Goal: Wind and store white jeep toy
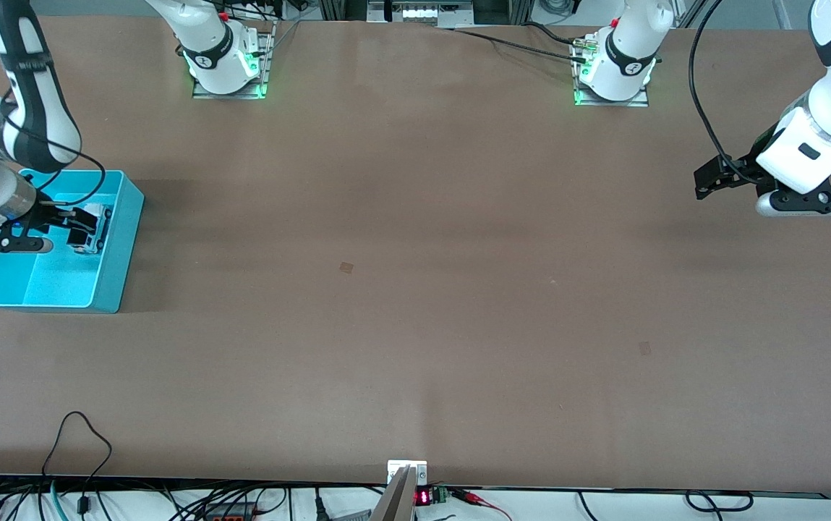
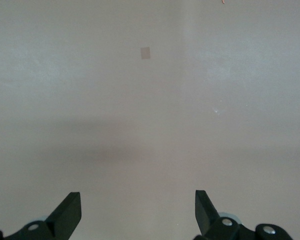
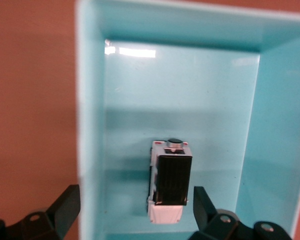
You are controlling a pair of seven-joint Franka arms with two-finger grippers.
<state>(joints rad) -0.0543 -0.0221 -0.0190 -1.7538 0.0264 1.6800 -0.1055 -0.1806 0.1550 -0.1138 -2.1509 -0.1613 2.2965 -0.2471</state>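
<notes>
A: The counter [image 1: 415,289] is noted first, then the cyan bin [image 1: 115,253] at the right arm's end of it. What is seen inside the bin?

B: The white jeep toy [image 3: 169,187] is seen resting on the bin floor, in the part of the bin farther from the front camera. Storage is judged done, or nearly so.

A: And the right gripper [image 3: 132,212]?

B: It is held just over the bin, directly above the jeep. Its fingers are spread wide and nothing is gripped. In the right wrist view the toy lies between the two fingertips but is not seen to be touched by either.

A: The jeep's long axis?

B: It is read as running across the line between the fingertips, so the toy's flanks face the fingers. A straight lift is judged enough to clear it; any sideways drift could nudge the toy or catch the bin wall.

A: The left gripper [image 1: 730,177]?

B: It is parked over bare counter at the left arm's end, well apart from the bin, fingers open and empty. That arm is waiting. The right arm is far nearer to the toy.
</notes>
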